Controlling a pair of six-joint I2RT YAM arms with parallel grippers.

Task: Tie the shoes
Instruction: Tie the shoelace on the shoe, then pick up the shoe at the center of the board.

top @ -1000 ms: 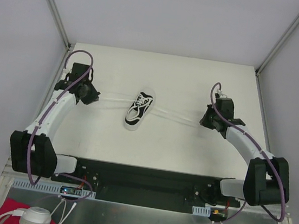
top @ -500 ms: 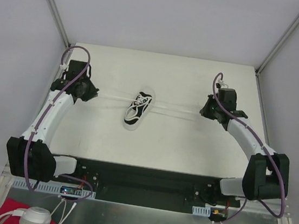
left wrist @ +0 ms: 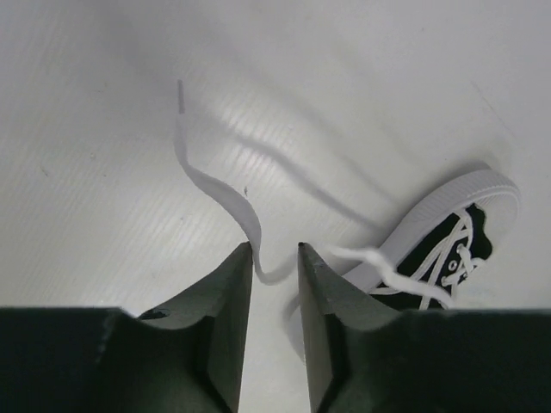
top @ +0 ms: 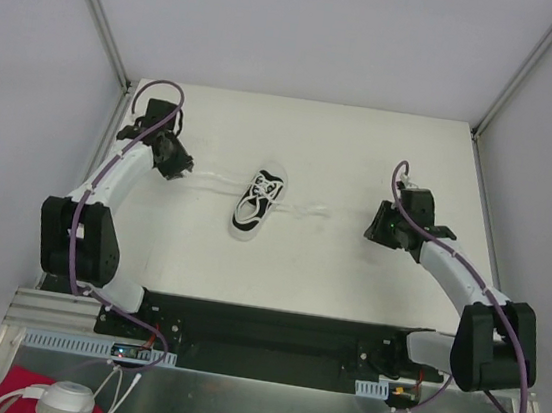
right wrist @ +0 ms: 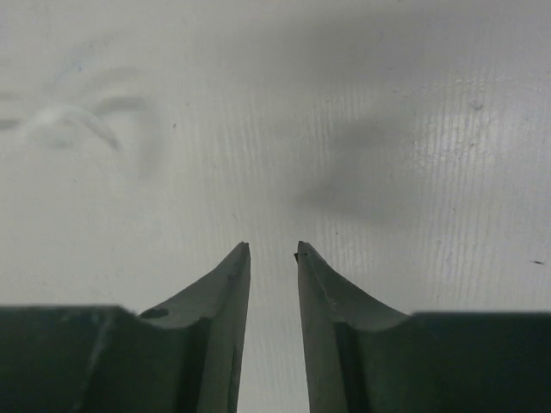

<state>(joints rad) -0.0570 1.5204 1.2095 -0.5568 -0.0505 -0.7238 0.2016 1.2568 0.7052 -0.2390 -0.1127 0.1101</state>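
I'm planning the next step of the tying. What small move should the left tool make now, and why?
Probably lift the left tool straight up: its jaws stand slightly parted, and the white lace loops slack between them, ungripped.

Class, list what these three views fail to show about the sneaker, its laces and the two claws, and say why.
Top view: the sneaker is too small to tell whether its laces are knotted.
Left wrist view: the left claw hides the sneaker's rear; whether the lace touches it is unclear.
Right wrist view: a pale streak beyond the right claw is too blurred to identify.
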